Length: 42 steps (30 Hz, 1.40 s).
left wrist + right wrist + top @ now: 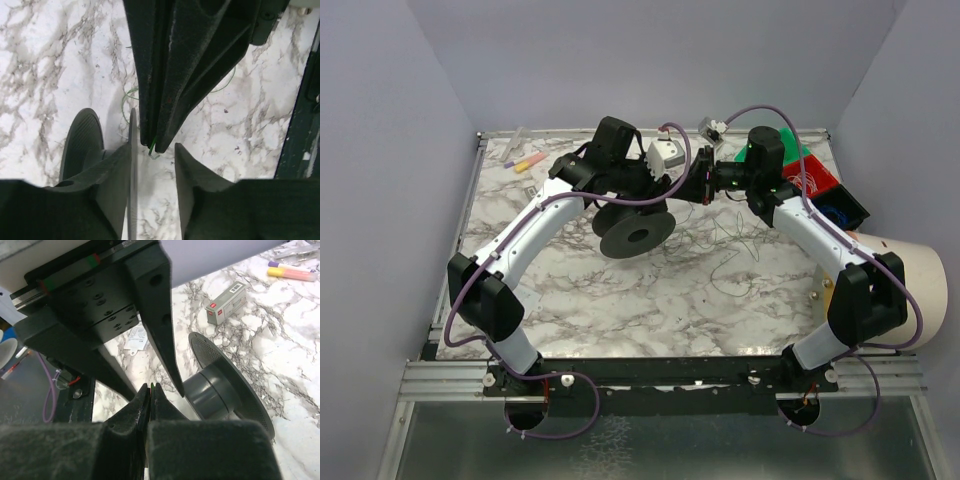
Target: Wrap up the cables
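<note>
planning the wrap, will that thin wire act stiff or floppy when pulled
Probably floppy yet springy: the wire lies in loose curves. Likely near weightless, being far thinner than the right gripper fingers shut on it. It could slip; only a green bit shows at the tips.

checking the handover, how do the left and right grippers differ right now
Left gripper: jaws apart. Right gripper: jaws shut. The right gripper pinches a thin green cable at its tips; the left gripper's open jaws clamp nothing. Shared: both are black and meet tip to tip above the marble table, near the black spool.
</note>
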Each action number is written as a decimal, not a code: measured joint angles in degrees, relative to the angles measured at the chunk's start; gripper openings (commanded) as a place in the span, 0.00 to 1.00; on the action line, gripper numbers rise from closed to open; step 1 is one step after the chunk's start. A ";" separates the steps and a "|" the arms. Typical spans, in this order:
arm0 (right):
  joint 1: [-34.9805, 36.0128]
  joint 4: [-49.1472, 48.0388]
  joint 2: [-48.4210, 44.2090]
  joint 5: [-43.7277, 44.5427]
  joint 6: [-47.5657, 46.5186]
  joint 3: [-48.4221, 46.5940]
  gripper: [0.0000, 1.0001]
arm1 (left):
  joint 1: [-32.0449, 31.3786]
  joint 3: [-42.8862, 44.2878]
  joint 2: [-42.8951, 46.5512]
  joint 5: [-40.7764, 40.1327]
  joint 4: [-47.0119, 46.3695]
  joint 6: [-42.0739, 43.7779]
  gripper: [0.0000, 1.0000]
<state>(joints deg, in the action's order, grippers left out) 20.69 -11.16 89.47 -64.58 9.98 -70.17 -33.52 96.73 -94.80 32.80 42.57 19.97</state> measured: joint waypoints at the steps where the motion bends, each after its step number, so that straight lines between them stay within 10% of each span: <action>1: 0.00 0.09 0.00 0.02 0.07 0.00 0.01 | 0.00 0.00 0.00 -0.02 0.00 0.09 0.96; 14: -0.44 -1.01 0.37 6.69 9.31 1.40 0.00 | 5.90 -7.39 8.24 -4.85 -0.63 5.25 0.99; 29: -0.44 4.94 7.50 10.12 18.38 -3.85 0.01 | -2.25 -16.52 7.67 -16.52 -0.48 17.90 0.79; 42: -0.46 4.66 13.16 9.22 24.96 -4.44 0.01 | -2.97 -21.24 6.97 -27.26 -3.21 22.69 0.88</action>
<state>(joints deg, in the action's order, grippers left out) 20.23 -6.50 102.63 -55.35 34.94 -74.61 -36.49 75.48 -87.83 5.54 39.35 42.65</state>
